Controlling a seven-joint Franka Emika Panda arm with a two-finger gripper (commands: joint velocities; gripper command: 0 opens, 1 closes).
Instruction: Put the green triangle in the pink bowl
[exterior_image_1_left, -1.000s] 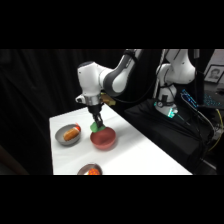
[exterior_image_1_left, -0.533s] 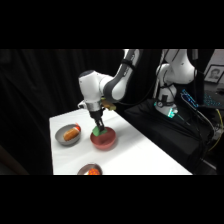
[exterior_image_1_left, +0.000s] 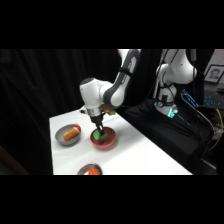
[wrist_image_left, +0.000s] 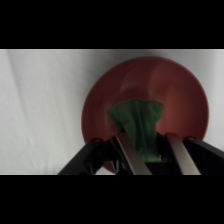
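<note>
The claw (wrist_image_left: 145, 150) grips the green triangle (wrist_image_left: 137, 122) between its fingers, the wedge's long axis pointing toward 12 o'clock in the wrist view, low over the middle of the pink bowl (wrist_image_left: 185, 90). In the side view, a grey bowl (exterior_image_1_left: 66, 135) sits at the pink bowl's 9 o'clock on the desk (exterior_image_1_left: 145, 160) and another (exterior_image_1_left: 90, 170) at 7 o'clock, both apart; nothing blocks a straight release.

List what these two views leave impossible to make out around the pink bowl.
- Wrist view: the green triangle has its near end hidden between the fingers; whether it touches the pink bowl floor is unclear.
- Side view: the gripper hides the triangle's shape.
- Side view: the front grey bowl is cut off.
</note>
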